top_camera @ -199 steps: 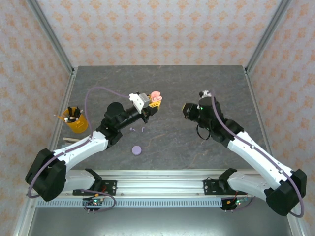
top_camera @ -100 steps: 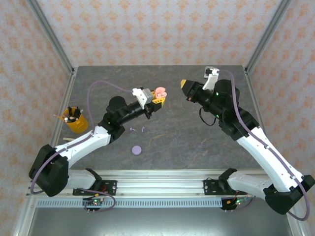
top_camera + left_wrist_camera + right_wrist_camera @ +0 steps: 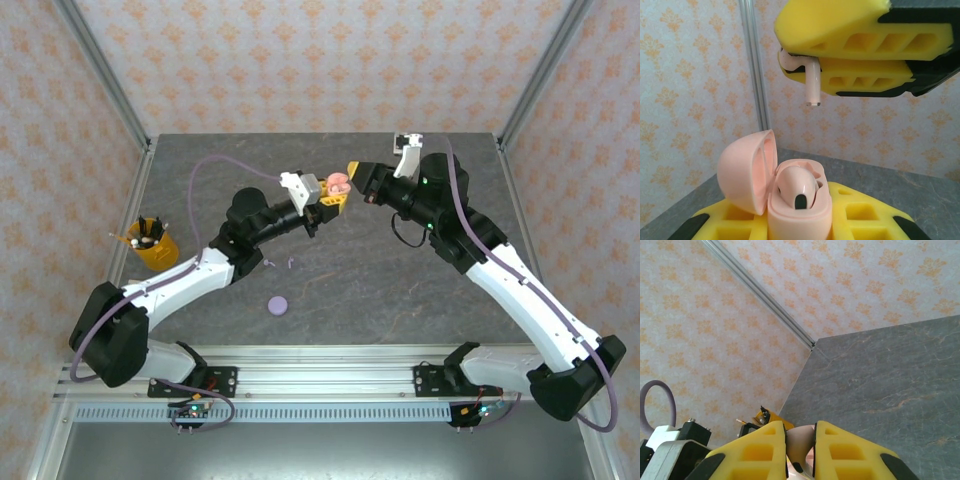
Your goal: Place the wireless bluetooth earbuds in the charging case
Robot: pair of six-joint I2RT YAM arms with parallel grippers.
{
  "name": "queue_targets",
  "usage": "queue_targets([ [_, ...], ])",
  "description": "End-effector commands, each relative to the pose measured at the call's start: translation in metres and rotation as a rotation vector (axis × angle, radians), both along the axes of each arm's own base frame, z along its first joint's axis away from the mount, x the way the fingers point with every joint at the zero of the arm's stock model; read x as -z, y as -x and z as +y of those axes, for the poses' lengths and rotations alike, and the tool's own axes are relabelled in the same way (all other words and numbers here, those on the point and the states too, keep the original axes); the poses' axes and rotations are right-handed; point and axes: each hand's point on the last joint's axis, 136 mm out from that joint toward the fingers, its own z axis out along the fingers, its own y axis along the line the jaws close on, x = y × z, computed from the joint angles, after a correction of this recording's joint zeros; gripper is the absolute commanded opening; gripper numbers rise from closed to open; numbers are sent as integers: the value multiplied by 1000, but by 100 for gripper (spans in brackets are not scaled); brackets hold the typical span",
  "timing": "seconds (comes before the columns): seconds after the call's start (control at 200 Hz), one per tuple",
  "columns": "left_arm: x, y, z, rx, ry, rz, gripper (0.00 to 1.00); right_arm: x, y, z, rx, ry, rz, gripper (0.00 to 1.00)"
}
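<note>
My left gripper (image 3: 334, 196) is shut on an open pale pink charging case (image 3: 747, 170), held up above the table. One pink earbud (image 3: 796, 186) sits in the case's left well. The well beside it is mostly hidden. My right gripper (image 3: 800, 440) is shut on a second pale pink earbud (image 3: 812, 82). Its stem hangs down just above and slightly behind the case. In the top view the right gripper (image 3: 353, 170) is right next to the case (image 3: 338, 182). Two lilac earbuds (image 3: 270, 263) (image 3: 290, 263) lie on the table.
A round lilac case (image 3: 277, 305) lies shut on the grey table (image 3: 420, 300) near the front. A yellow cup (image 3: 152, 243) with pens stands at the left edge. Metal frame posts (image 3: 100, 70) and patterned walls enclose the table.
My right arm has swung left, back and up, carrying the earbud from mid-right to just over the case. My left arm has pushed the case a little to the right.
</note>
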Motion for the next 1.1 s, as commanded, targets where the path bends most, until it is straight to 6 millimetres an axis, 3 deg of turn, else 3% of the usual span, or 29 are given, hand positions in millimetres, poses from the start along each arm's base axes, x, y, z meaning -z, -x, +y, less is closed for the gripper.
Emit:
queue_targets([
  [0.0,-25,4,-5,29,47,-46,0,-17,1,4,-33,-20,-63,16],
  [0.776,-29,2,-5,20,54,-57,0,11,-1,14,-64,-8,11,13],
  [1.096,-27,1,-6,15,53,-55,0,12,0,9,-46,-4,7,13],
])
